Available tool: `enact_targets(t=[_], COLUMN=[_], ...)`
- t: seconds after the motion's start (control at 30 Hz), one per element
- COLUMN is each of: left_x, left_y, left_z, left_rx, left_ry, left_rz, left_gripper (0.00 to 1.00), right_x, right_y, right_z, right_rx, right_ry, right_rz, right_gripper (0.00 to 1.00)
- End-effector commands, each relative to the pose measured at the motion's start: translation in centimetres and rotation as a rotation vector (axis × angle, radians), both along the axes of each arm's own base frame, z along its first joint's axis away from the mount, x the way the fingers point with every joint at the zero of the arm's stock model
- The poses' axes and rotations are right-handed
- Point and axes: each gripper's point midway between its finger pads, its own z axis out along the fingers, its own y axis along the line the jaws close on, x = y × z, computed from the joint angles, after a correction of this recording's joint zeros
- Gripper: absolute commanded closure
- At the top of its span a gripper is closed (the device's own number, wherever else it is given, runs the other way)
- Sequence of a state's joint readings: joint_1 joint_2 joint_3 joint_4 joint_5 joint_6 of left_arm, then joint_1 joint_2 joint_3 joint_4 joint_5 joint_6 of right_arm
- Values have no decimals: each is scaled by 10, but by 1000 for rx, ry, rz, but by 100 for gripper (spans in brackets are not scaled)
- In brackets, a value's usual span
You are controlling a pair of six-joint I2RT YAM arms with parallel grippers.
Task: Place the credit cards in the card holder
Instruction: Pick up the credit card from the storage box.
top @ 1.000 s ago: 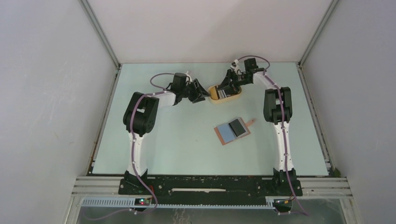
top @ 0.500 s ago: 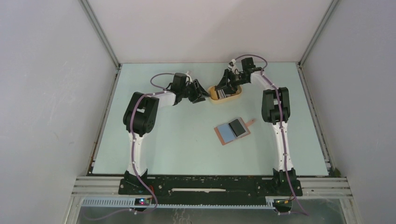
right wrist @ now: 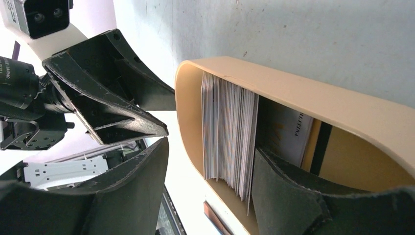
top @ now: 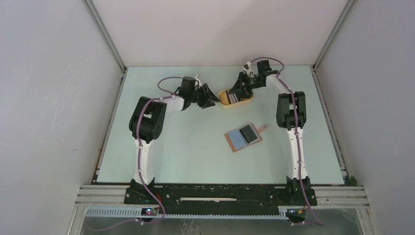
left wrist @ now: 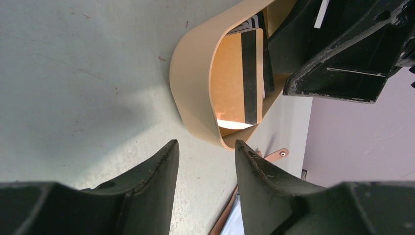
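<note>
**Q:** What are the right gripper's fingers doing?

**A:** The right gripper [right wrist: 210, 147] has its two dark fingers [right wrist: 288, 196] spread apart, straddling the wall of the yellow oval tray [right wrist: 303, 93]. One finger is inside the tray and the other is outside. A sliver of bright table shows between the outer finger and the wall, so nothing is pinched. A stack of credit cards [right wrist: 230, 127] stands on edge between the fingers, white edges facing the wrist camera. I cannot tell whether the inner finger touches the stack.

**Q:** And the left one?

**A:** The left gripper [left wrist: 206, 147] also has its fingers apart, with only bare table [left wrist: 73, 73] between them. It sits low, just beside the tray's rounded end without touching it. From there, a striped card [left wrist: 244, 73] is visible leaning inside the tray.

**Q:** Where is the card holder?

**A:** In the overhead view the card holder [top: 234, 148] lies open on the table, apart from the tray and nearer the arm bases. A blue-grey card [top: 238, 139] and a dark card [top: 249, 133] rest side by side on it. Its snap tab [top: 263, 129] sticks out towards the right arm.
</note>
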State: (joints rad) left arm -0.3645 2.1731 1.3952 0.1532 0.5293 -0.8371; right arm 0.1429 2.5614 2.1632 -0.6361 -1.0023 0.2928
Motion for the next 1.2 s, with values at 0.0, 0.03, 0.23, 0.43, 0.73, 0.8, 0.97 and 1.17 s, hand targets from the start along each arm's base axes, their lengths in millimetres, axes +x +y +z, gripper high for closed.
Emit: enact_targets(t=[0.0, 0.03, 0.23, 0.43, 0.73, 0.8, 0.97, 1.17], left_x=[5, 5, 4, 4, 5, 5, 5, 5], left_y=[-6, -6, -5, -5, -4, -5, -5, -5], left_z=[23, 23, 22, 23, 24, 25, 26, 26], left_rx=[-17, -16, -15, -19, -23, -26, -28, -29], left_ry=[-70, -71, -70, -72, -74, -74, -75, -76], left_rz=[-31, -30, -29, -30, -29, -28, -29, -29], left_gripper=[49, 49, 50, 50, 51, 51, 51, 51], right_x=[5, 5, 9, 10, 13, 14, 16, 19], right_y=[-3, -4, -12, -19, -27, -29, -33, -38], right_z=[42, 42, 45, 37, 31, 31, 30, 32], right_rx=[33, 33, 36, 23, -7, -14, -34, -43], right_ry=[-85, -85, -87, -73, -76, -80, -88, -100], right_rz=[13, 11, -6, -22, -41, -46, -54, -64], right_gripper=[32, 33, 39, 50, 61, 65, 74, 85])
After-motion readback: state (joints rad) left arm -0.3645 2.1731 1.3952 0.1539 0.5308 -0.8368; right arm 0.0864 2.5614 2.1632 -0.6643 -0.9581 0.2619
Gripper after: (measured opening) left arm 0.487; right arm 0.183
